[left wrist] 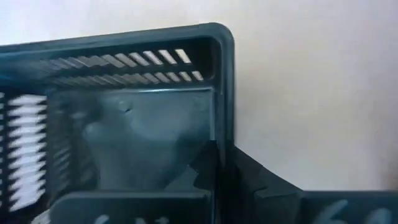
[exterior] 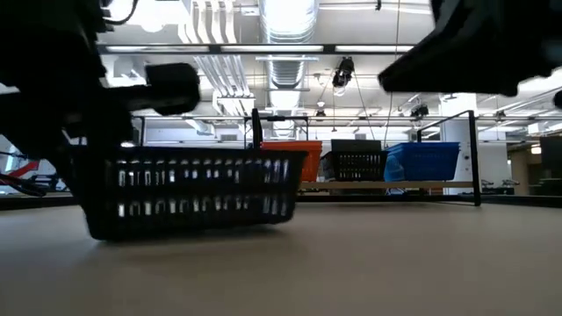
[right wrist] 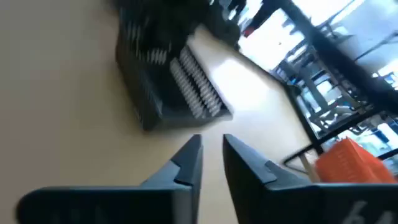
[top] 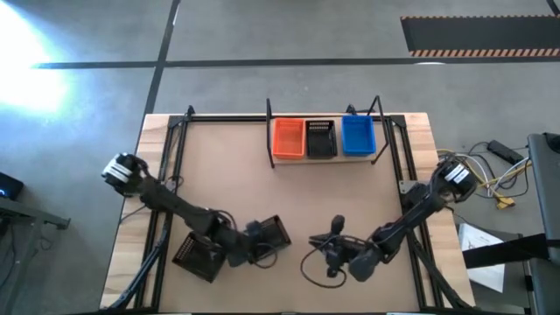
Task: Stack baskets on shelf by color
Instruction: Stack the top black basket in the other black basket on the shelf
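The shelf point(top: 324, 157) stands at the table's far middle and bears an orange basket point(top: 288, 137), a black basket point(top: 320, 138) and a blue basket point(top: 358, 136) side by side. My left gripper point(top: 254, 236) is near the front middle, shut on another black basket point(top: 273, 231), which also shows in the low view point(exterior: 193, 189). A further black basket point(top: 197, 255) lies at the near left beside the left arm. My right gripper point(top: 332, 248) is near the front, right of the held basket, open by a narrow gap point(right wrist: 211, 152) and empty. My left gripper holds the black basket by one side wall point(left wrist: 217, 155) near a corner of its rim point(left wrist: 219, 38), one finger inside the basket and one outside. It comes from the table's left. The basket sits slightly tilted in the low view, low over the table.
Black rails point(top: 175, 140) run along the table's left and right sides and far edge. The bare tabletop point(top: 289, 197) lies between the shelf and the grippers. Cables point(top: 503, 188) and papers lie off the table at the right.
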Action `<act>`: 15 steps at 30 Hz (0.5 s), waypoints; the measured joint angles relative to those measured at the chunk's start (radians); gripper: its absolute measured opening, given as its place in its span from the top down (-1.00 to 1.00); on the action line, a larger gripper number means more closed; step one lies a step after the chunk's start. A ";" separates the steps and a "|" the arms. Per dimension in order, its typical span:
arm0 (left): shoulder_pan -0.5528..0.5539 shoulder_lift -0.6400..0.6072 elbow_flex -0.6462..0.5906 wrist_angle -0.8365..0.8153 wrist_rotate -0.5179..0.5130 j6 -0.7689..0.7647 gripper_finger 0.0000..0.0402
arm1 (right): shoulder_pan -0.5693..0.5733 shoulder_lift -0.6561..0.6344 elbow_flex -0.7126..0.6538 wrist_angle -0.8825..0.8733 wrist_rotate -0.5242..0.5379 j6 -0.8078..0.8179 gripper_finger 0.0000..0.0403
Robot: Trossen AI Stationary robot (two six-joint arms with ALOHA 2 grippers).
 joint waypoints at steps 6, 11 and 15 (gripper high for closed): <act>0.019 0.141 0.129 -0.007 -0.004 0.174 1.00 | -0.105 -0.022 0.124 -0.451 -0.262 -0.198 0.34; 0.034 0.187 0.198 -0.009 -0.005 0.230 1.00 | -0.147 0.036 0.227 -0.564 -0.272 -0.496 0.20; 0.043 0.183 0.216 -0.010 -0.007 0.234 1.00 | -0.153 0.076 0.298 -0.574 -0.277 -0.618 0.23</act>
